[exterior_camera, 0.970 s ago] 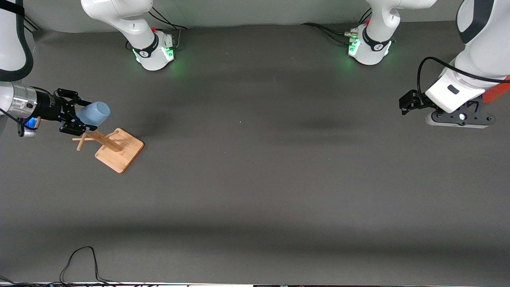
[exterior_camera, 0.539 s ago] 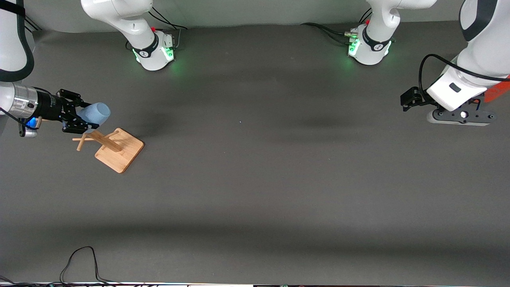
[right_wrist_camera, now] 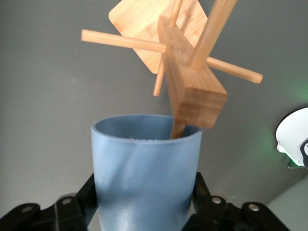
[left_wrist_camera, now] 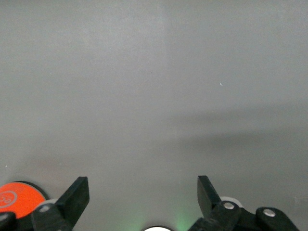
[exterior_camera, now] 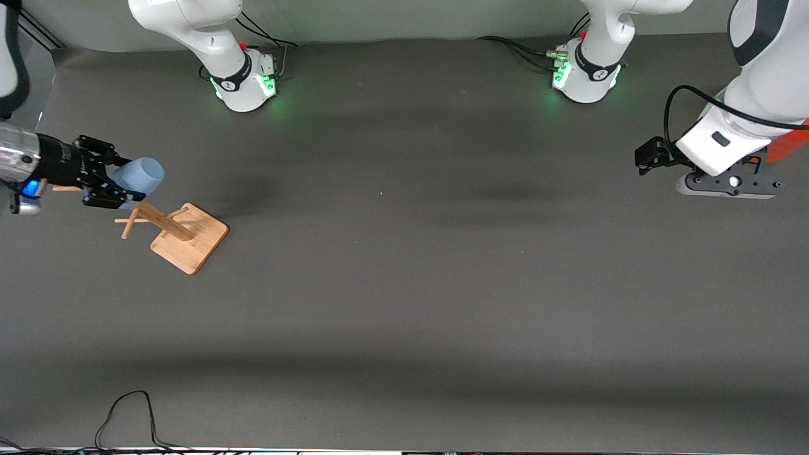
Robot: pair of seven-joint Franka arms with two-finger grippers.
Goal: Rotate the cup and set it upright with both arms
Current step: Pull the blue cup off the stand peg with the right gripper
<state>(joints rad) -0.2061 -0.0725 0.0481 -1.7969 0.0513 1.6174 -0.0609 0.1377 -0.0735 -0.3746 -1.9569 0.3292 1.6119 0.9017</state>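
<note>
We see the right claw [exterior_camera: 107, 184] gripping the cup [exterior_camera: 140, 175] at the wooden rack [exterior_camera: 169, 226]; a peg inside may snag it. The left claw [left_wrist_camera: 143, 199] waits open over the counter [exterior_camera: 404, 265]

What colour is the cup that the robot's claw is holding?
Light blue, plain; the cup shows best in the right wrist view.
</note>
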